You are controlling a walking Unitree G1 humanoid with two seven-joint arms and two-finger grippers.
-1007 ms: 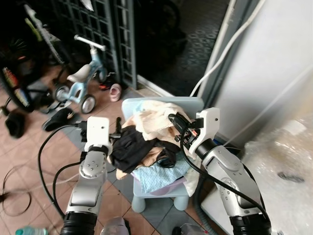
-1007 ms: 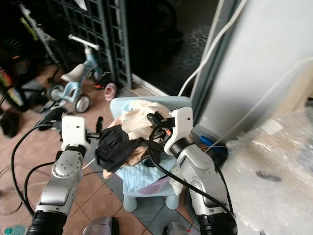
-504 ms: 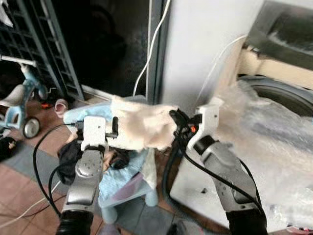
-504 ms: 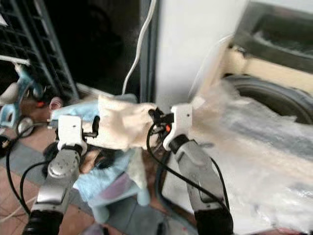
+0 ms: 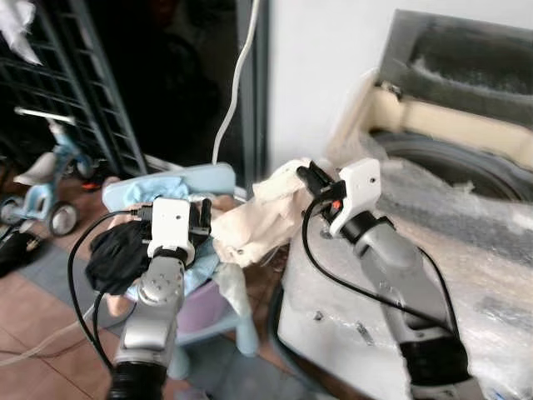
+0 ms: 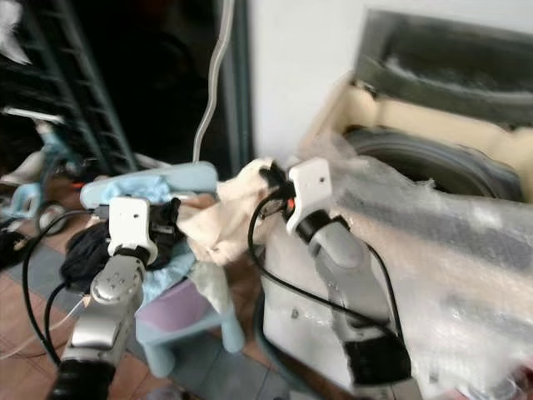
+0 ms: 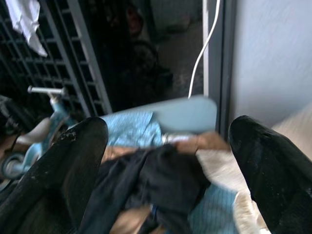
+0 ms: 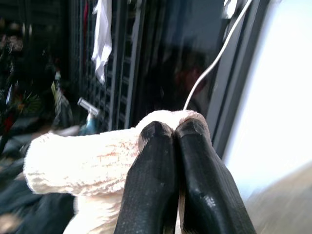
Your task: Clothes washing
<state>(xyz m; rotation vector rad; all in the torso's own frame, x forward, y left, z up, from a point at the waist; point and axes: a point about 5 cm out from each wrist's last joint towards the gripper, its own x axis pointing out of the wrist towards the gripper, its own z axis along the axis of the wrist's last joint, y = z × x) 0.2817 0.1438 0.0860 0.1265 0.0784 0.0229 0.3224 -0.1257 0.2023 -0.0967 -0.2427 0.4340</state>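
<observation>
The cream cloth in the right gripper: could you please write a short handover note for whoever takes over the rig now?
Right gripper: shut on the cream cloth, lifted beside the washer.
Left gripper: open, holding nothing, over the pile on the blue chair.
Done: one cloth off the pile.
Left: drop it in the drum, then fetch the dark and blue clothes on the chair.

Washing machine (image 5: 466, 167) cut off at right edge, tricycle (image 5: 37, 179) partly cropped, right eye view blurred
</observation>
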